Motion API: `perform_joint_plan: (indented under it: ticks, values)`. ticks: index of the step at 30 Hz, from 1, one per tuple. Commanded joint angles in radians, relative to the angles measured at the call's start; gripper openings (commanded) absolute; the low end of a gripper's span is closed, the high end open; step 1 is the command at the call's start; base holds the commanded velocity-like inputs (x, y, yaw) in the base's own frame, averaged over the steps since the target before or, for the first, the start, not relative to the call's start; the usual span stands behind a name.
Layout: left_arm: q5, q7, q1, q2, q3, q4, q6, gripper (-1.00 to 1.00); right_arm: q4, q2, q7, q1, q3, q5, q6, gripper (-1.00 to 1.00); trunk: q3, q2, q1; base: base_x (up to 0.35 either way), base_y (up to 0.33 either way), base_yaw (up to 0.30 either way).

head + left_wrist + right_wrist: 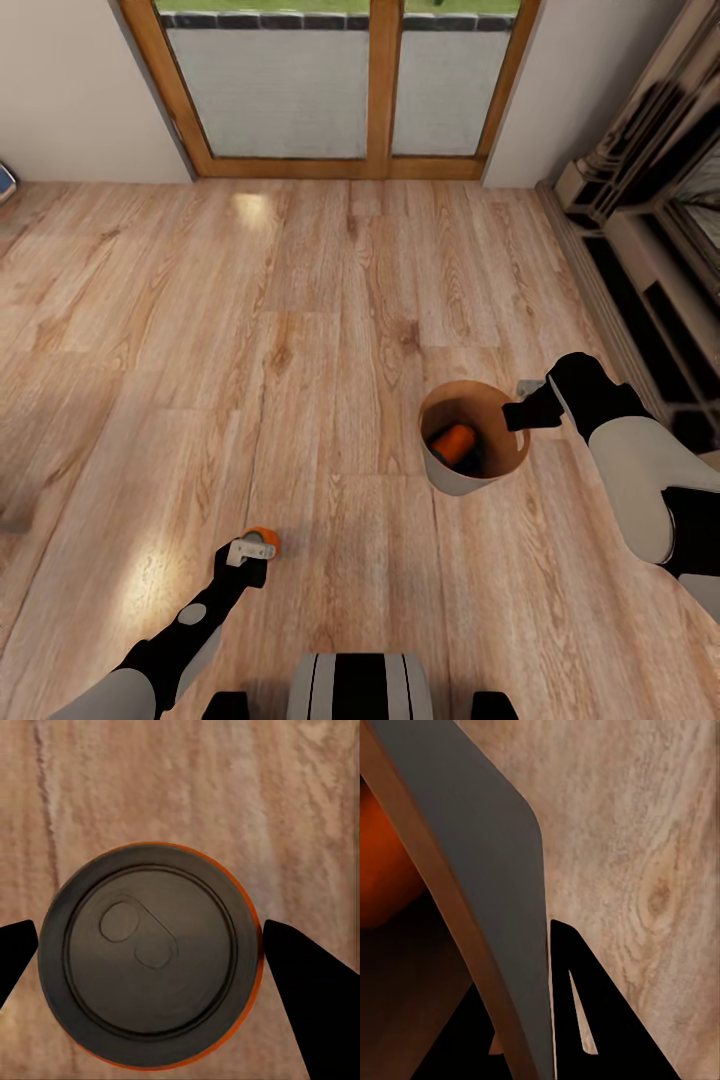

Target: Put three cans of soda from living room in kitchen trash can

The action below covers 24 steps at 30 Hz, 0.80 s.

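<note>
In the head view, the trash can (462,478) is held at its rim by the right end effector (522,411), an orange soda can (455,442) lying inside. A second can (263,541) is gripped by the left end effector (250,553) above the wood floor (300,350).

In the left wrist view, the can top (150,956) is flanked by both fingers (311,982), apparently touching.

In the right wrist view, the bin wall (487,870) is clamped between the fingers (585,1020).

Bright, soft render; floor (300,330) glare patches.

Head camera looks steeply down from above over the wooden floor (300,330); both wrist cameras face it close up.
</note>
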Motion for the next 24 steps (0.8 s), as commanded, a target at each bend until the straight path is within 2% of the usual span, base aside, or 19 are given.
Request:
perform_joint_plan:
  ticks: [1,24]
  values:
    - [0.000,0.000,0.000,0.000,0.000,0.000,0.000,-1.00,0.000,0.000,0.006,0.000,-0.002,-0.020,0.006,-1.00,0.003,0.007,-0.004,0.000,0.000,0.000]
    - [0.009,-0.010,0.000,0.006,0.002,-0.011,0.005,-1.00,-0.017,0.005,0.007,0.005,0.002,-0.023,0.006,-1.00,0.075,0.168,-0.092,0.000,0.000,0.000]
